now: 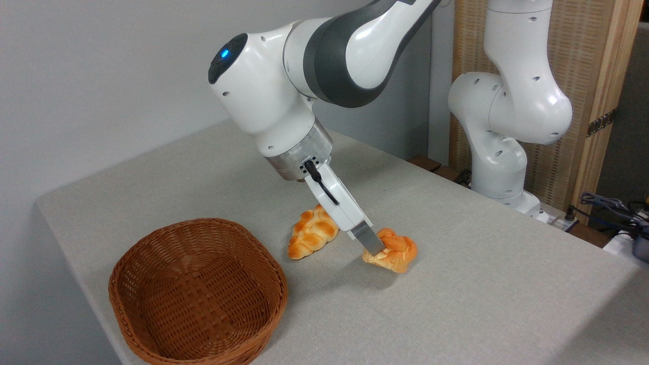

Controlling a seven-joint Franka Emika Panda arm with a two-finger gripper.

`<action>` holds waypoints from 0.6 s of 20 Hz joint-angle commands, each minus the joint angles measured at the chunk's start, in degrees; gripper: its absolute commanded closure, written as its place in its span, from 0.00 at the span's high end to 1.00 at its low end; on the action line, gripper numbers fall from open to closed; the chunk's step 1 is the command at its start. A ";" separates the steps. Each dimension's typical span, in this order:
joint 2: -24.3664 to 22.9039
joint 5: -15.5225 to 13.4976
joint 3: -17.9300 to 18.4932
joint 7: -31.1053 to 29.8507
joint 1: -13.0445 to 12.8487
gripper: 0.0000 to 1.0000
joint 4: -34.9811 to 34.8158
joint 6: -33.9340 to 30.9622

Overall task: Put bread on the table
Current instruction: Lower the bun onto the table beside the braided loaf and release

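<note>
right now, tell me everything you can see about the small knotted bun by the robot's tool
The bread is a small round knotted bun, glossy golden-orange on top and paler beneath, looking like baked dough or a plastic replica. It is held slightly tilted just above the table, right of the braided loaf and apart from it. The tool is at its left side, one metal finger against it; the other finger is hidden.

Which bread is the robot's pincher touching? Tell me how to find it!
Find the brown wicker basket on the grey table, then look right, past the longer braided loaf. The small round knotted bun sits at the gripper tip, shorter and rounder than that loaf.
</note>
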 commanded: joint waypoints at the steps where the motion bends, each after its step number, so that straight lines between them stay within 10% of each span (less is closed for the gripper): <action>1: -0.66 0.94 0.47 0.74 -0.40 1.00 -0.81 2.05; 8: -0.84 -0.11 0.38 0.39 -0.49 1.00 -0.20 2.84; 12: -1.37 -6.08 -0.85 -7.14 -0.93 1.00 6.20 2.84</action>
